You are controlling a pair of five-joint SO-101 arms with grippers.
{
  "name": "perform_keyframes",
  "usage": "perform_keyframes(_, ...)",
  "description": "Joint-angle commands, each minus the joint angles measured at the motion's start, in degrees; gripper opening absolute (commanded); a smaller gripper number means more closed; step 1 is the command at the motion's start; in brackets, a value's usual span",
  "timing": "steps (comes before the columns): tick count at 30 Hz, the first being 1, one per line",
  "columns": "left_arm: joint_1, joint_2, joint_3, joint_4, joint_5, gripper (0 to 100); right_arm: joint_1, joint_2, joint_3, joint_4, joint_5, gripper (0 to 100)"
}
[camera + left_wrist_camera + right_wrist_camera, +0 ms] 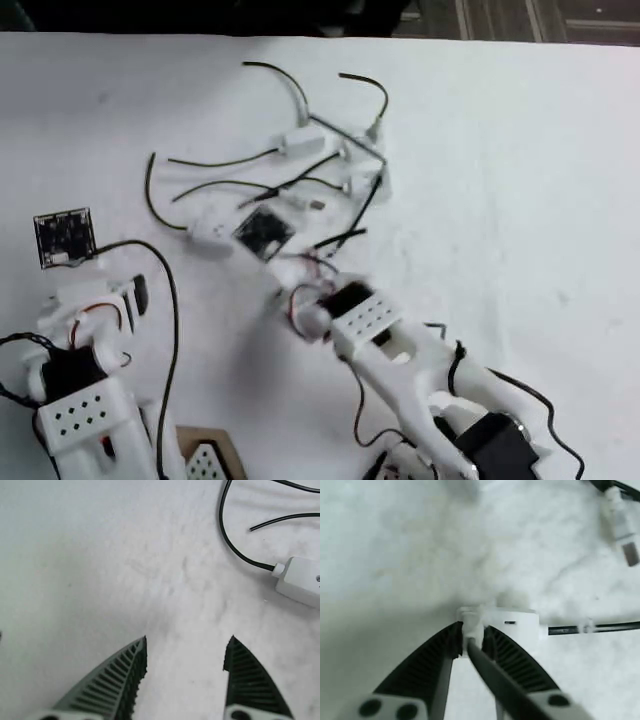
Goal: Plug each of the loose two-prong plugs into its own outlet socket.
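Within the right gripper [472,636], a white plug [514,622].

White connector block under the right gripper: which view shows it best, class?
Right wrist view: the white connector block sits centred, its end behind a white plug pinched in the right gripper, black cord attached. The high view gives a blurred white patch at that arm's tip; the left wrist view faces another white block.

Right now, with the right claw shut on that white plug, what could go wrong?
The right claw pinches a small white plug, so it may twist or slip out. The cable of the block below leads off among crowded loose wires; pulling on it might drag those along.
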Motion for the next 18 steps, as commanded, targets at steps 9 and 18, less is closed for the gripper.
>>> perform_keyframes(9,-0.3,-0.5,-0.4,-0.6,0.0,26,22.6,0.8,-4.5,-13.8,0.4,2.1)
perform_keyframes(18,-0.3,-0.5,-0.3,-0.6,0.0,26,23.0,0.2,-4.5,-18.0,0.0,25.1)
